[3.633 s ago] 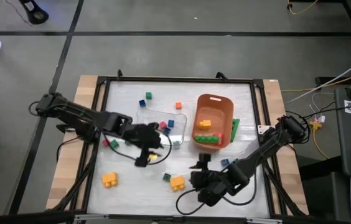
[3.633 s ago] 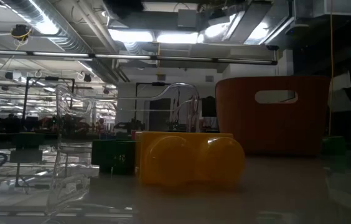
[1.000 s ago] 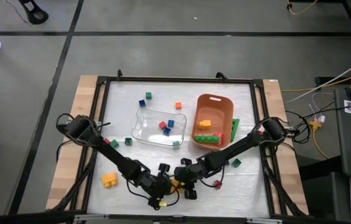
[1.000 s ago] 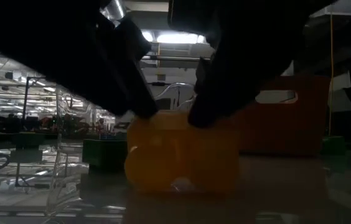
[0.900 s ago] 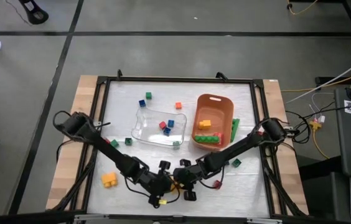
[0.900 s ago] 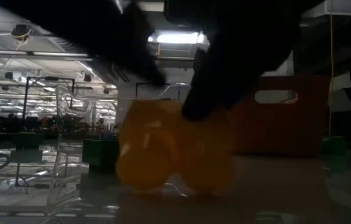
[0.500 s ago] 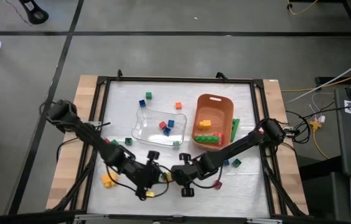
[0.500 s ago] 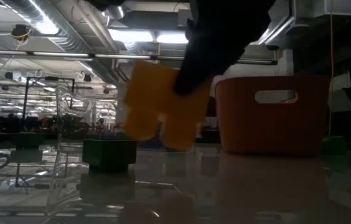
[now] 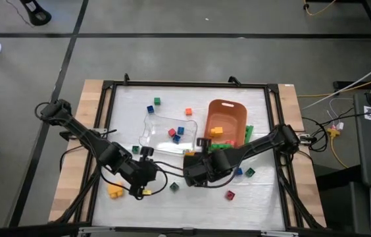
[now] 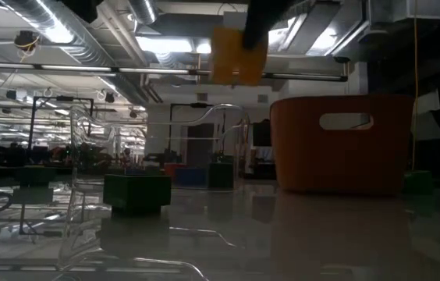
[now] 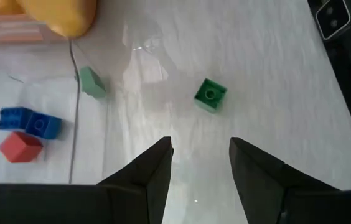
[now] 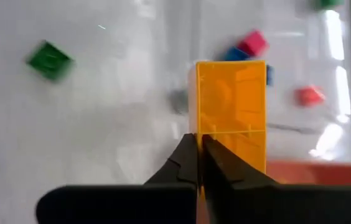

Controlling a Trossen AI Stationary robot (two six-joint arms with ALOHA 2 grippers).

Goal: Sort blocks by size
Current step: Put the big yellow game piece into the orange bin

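Right gripper, seen at the lower centre of its wrist view, is closed tight on the edge of a yellow brick, which is lifted clear of the table; in the low view the same brick hangs at the upper centre of the frame, above the level of the orange bin. In the high view this gripper sits just below and left of the bin, near the centre of the table. A carry step appears to be in hand: a large brick has been picked and, by judgement, is meant for the bin, where other large bricks lie. The next move would call for the brick to be brought over the bin's rim and let go. Left gripper is held partly open and empty over the lower left of the table, above a small green cube. Small cubes are gathered in the clear tray left of the bin, and others are scattered loose.
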